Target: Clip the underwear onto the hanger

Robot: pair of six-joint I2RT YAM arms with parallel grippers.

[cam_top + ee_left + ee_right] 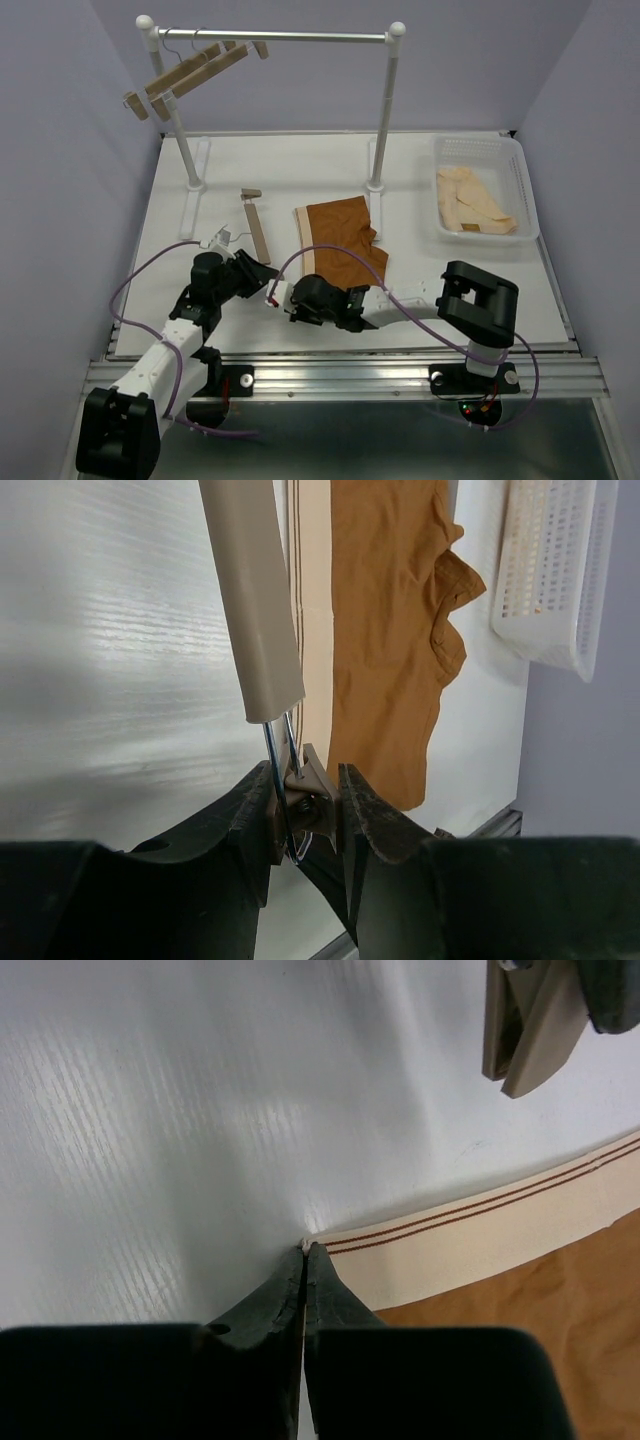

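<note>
Left gripper (303, 798): pinching hanger clip (314, 778), likely to open it. Right gripper (304, 1252): pressed together on underwear waistband (480, 1230) corner.

Top view: I look down from behind arm bases (228, 380), whole table (300, 170). Wrist views close, low; both catch underwear (540, 1340) waistband.

The hanger (259, 232) lies on the table (480, 275) just left of the underwear (340, 230), the rack (280, 36) behind both.
</note>
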